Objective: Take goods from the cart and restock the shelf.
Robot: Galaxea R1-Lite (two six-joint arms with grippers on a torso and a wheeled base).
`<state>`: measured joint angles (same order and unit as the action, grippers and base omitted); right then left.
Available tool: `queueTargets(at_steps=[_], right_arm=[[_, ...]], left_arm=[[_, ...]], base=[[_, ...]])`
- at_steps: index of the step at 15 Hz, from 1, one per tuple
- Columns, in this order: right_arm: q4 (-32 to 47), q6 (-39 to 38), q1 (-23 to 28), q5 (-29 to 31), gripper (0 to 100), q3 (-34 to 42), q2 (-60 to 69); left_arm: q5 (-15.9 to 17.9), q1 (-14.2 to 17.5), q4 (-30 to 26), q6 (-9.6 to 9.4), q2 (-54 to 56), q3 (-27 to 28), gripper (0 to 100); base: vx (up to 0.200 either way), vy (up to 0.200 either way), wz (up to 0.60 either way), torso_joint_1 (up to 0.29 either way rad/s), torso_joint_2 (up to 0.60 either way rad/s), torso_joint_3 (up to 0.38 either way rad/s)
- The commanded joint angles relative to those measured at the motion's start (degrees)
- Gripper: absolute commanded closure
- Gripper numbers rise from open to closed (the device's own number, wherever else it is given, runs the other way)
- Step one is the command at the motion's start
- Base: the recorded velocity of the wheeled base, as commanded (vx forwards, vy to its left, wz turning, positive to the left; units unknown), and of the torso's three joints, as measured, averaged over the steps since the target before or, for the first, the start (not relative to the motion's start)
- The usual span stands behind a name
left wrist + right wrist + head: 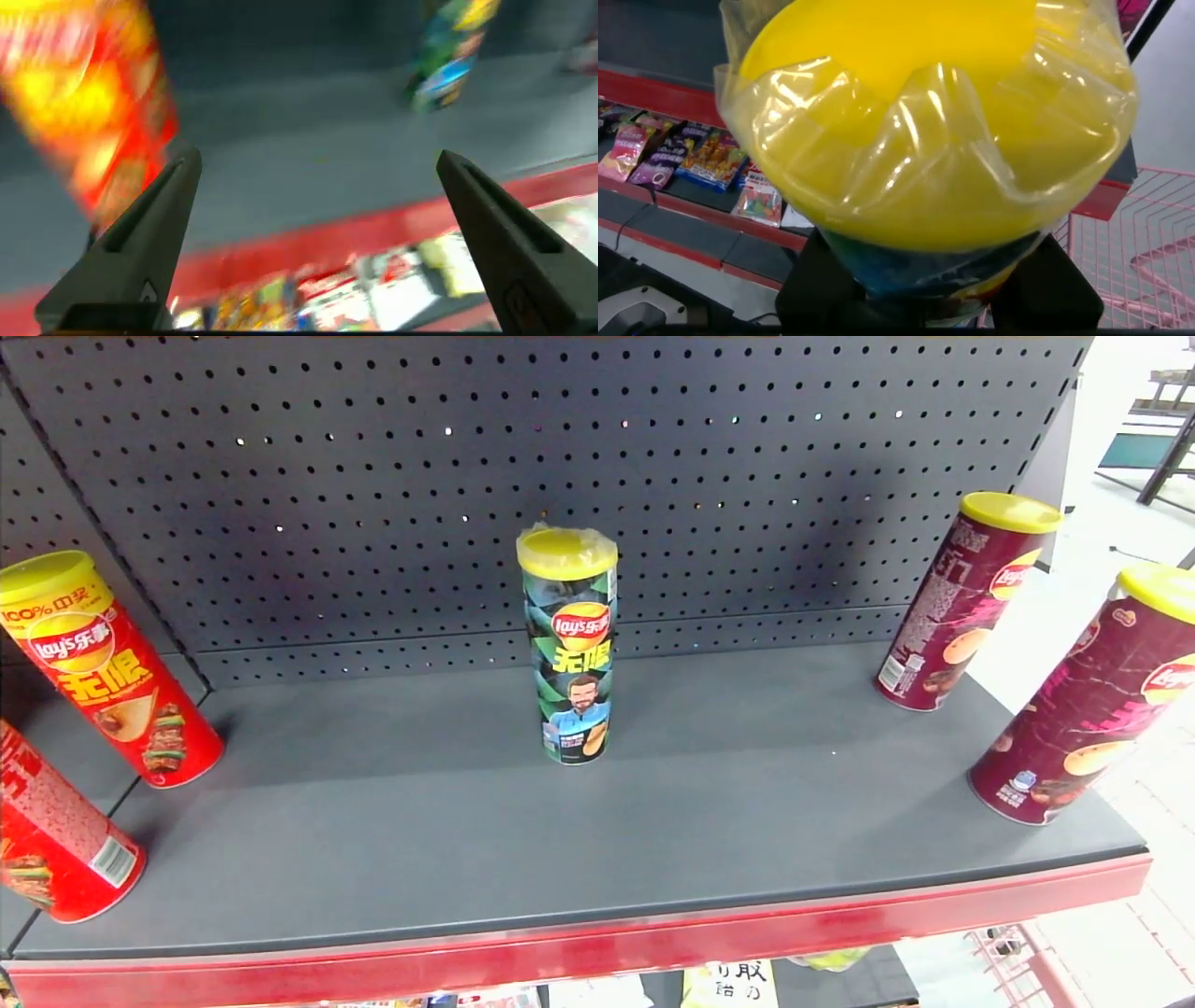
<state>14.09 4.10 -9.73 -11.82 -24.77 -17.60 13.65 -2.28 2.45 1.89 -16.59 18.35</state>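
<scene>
- The head view looks onto the grey shelf with its red front edge and a perforated back panel.
- A green can stands upright near the middle, with two red cans at the left end and two purple cans at the right end.
- In the left wrist view, the left gripper hangs before the shelf's front edge. Its fingers are spread wide with nothing between them.
- Past them that view shows, blurred, a red can and the green can standing on the shelf.
- The right wrist view shows the right gripper clamped around the body of a held can, whose yellow lid is covered in clear film.
- Behind the held can lie snack packets on a lower shelf, with a pink wire frame to one side.
</scene>
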Motion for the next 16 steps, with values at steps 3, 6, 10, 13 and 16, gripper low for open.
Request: queueTargets(at_steps=[3,6,10,13,16], right_arm=[[-0.03,0.03,-0.03,-0.04,100,-0.37,-1.73],[-0.03,0.03,-0.03,0.14,100,-0.28,-1.64],[-0.03,-0.05,0.06,0.4,100,-0.28,-1.73],[-0.03,-0.76,0.15,0.57,100,-0.37,-1.56],[-0.03,-0.93,0.32,0.57,100,-0.28,-1.56]], left_arm=[[14.03,-11.61,22.42,-3.3,-49.77,16.99,0],[20.89,-15.65,25.32,-3.56,-60.14,21.03,0],[24.75,-16.97,27.26,-8.22,-72.71,29.99,0],[24.75,-17.32,27.26,-8.83,-77.36,34.04,0],[24.58,-19.78,27.26,-9.54,-80.53,36.58,0]], base=[[0.0,0.0,0.0,0.0,0.0,0.0],[0.0,0.0,0.0,0.0,0.0,0.0],[0.0,0.0,0.0,0.0,0.0,0.0],[0.0,0.0,0.0,0.0,0.0,0.0],[0.0,0.0,0.0,0.0,0.0,0.0]])
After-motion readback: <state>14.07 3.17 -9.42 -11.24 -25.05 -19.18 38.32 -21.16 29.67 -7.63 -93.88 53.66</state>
